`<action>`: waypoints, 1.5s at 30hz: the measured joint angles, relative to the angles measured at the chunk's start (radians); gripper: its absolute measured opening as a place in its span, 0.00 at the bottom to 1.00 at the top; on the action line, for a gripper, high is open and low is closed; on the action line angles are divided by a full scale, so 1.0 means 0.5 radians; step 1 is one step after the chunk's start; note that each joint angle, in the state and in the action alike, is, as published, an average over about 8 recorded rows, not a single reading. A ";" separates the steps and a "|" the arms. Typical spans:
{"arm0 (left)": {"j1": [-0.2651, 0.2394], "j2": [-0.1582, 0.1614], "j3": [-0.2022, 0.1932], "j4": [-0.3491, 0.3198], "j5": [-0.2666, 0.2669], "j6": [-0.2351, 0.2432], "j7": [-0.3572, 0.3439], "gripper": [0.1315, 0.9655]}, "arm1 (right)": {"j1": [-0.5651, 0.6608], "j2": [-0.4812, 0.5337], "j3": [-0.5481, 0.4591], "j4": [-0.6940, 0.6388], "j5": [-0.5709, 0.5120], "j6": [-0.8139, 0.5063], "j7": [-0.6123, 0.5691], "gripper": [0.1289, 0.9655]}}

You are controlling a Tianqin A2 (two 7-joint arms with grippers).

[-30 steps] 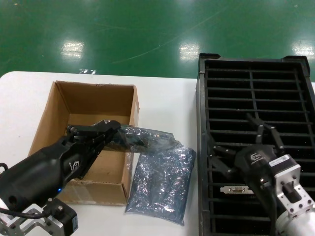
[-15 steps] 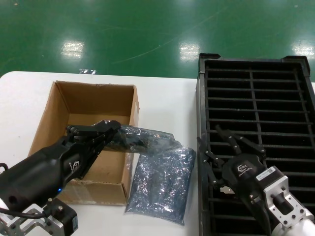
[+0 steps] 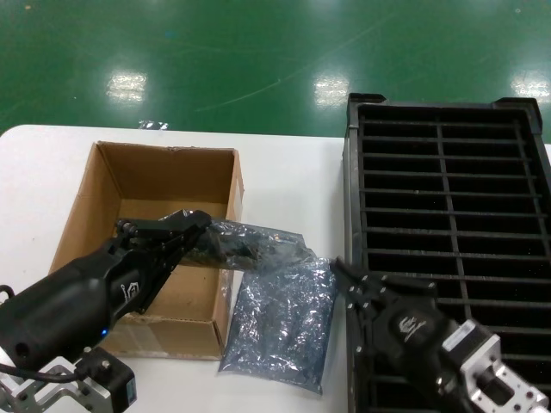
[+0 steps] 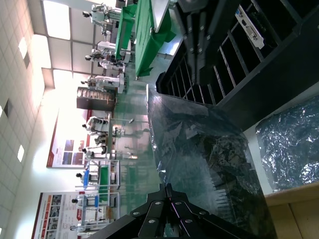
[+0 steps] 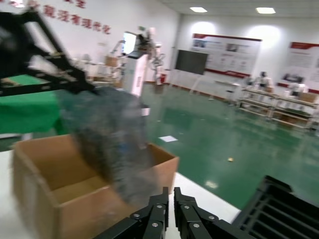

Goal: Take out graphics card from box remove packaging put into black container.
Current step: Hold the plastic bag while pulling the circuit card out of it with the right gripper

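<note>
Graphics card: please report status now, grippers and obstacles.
Left gripper shut on bagged graphics card, held over box edge. Right gripper shut, at black container left rim, nothing held. Empty packaging on table between them.

head: high, forward-down over table | wrists: close, low, sideways | shared: box [image 3: 146, 249], bag [image 4: 209, 164]
</note>
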 joint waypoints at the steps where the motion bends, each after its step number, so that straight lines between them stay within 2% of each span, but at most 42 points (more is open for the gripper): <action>1: 0.000 0.000 0.000 0.000 0.000 0.000 0.000 0.01 | -0.005 0.010 -0.002 0.007 -0.016 -0.025 0.011 0.08; 5: 0.000 0.000 0.000 0.000 0.000 0.000 0.000 0.01 | -0.027 0.019 0.003 0.021 -0.084 -0.131 0.044 0.03; 14: 0.000 0.000 0.000 0.000 0.000 0.000 0.000 0.01 | -0.070 -0.099 0.128 0.002 -0.206 -0.357 0.033 0.00; 30: 0.000 0.000 0.000 0.000 0.000 0.000 0.000 0.01 | -0.019 -0.279 0.381 -0.110 -0.312 -0.617 -0.011 0.00; 45: 0.000 0.000 0.000 0.000 0.000 0.000 0.000 0.01 | -0.001 -0.418 0.468 -0.196 -0.374 -0.773 -0.045 0.00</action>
